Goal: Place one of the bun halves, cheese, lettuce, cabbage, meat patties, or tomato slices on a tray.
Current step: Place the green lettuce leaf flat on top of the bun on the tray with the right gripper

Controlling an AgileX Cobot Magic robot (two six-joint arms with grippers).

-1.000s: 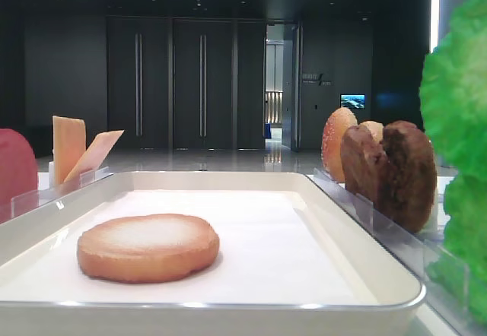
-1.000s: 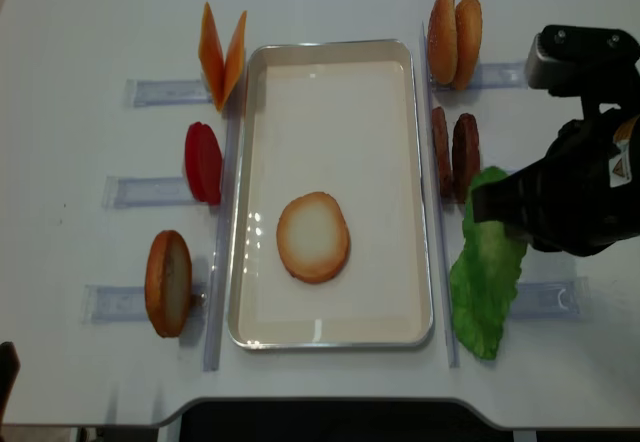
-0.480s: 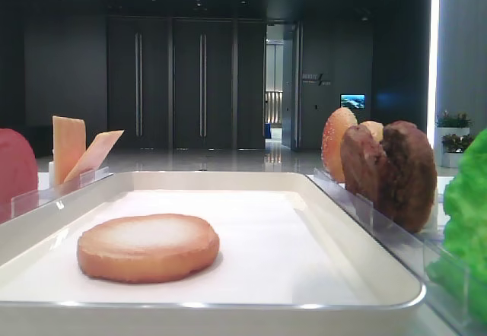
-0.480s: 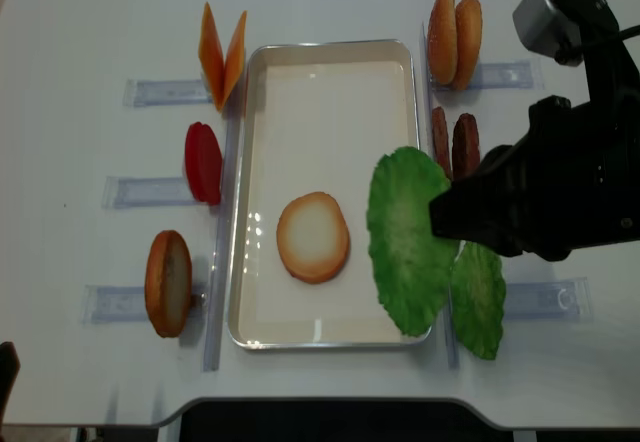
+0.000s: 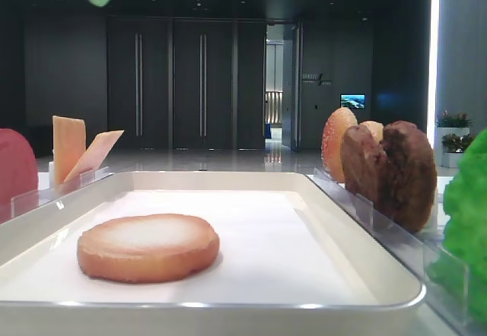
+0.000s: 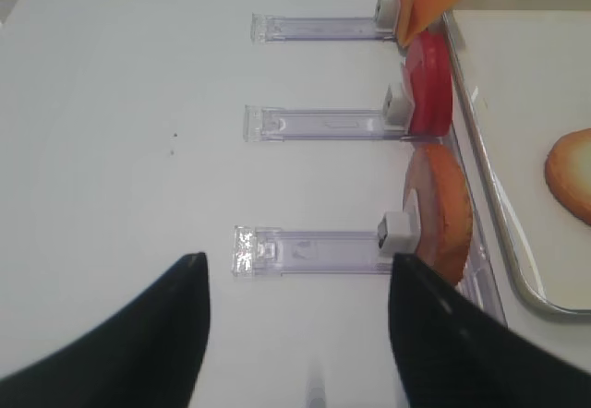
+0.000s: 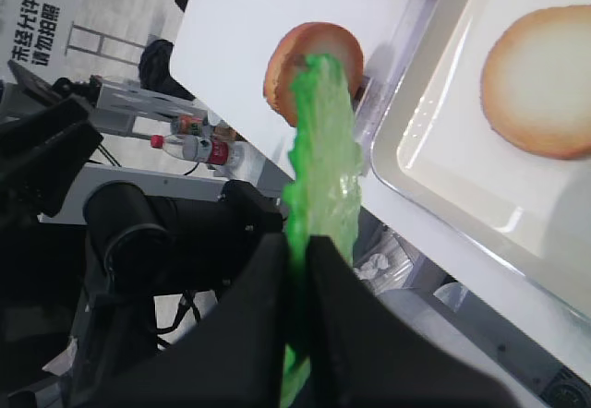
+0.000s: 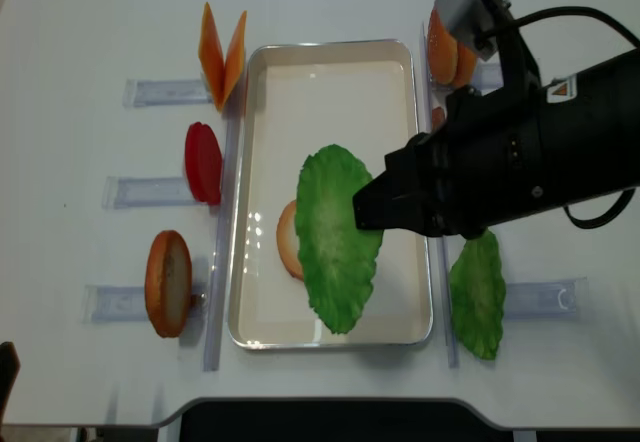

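My right gripper (image 7: 297, 242) is shut on the edge of a ruffled green lettuce (image 8: 335, 237) leaf and holds it in the air over the white tray (image 8: 330, 72). The leaf hangs above a pale bun half (image 5: 148, 246) lying on the tray's paper and covers part of it from above. A second green leaf (image 8: 478, 292) lies right of the tray. No separate cabbage shows. My left gripper (image 6: 295, 274) is open over bare table, left of the upright bun half (image 6: 443, 210) in its clear holder.
Cheese (image 8: 222, 57) and a tomato slice (image 8: 203, 162) stand in clear holders left of the tray. Meat patties (image 5: 396, 172) and a sesame bun (image 5: 335, 142) stand to its right, largely under my right arm from above. The table's front edge lies close below the tray.
My right gripper has lifted the lettuce leaf from the right holder and carried it leftward, until it now hangs over the bun half. The left gripper has not visibly moved.
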